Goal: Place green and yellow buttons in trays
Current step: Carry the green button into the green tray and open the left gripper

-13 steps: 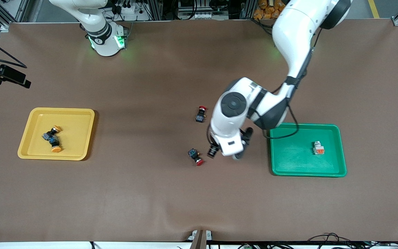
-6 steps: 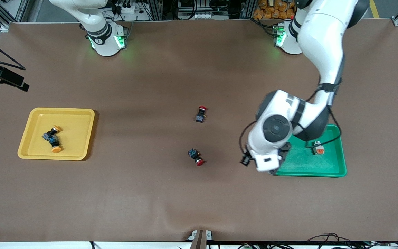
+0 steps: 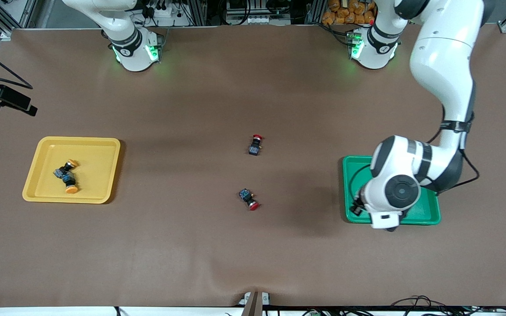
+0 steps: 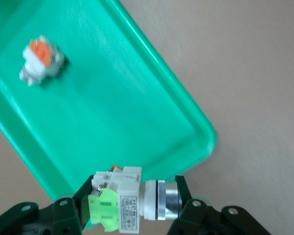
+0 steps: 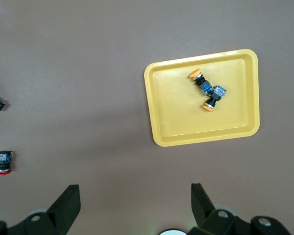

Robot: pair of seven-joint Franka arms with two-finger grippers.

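Observation:
My left gripper is shut on a white-silver button with a pale green block. It holds the button in the air over the rim of the green tray. A second white button, with an orange block, lies in that tray. In the front view the left arm's wrist covers much of the green tray and hides both buttons. Two black buttons with orange-yellow caps lie in the yellow tray. My right gripper hangs open and empty, high over the table beside the yellow tray.
Two black switches with red caps lie on the brown table mat near the middle: one farther from the front camera, one nearer to it. A black mount with cables juts in at the right arm's end.
The left arm has swung from the middle of the table, by the red-capped switches, to over the green tray, still gripping the green-block button. The right arm has not visibly moved.

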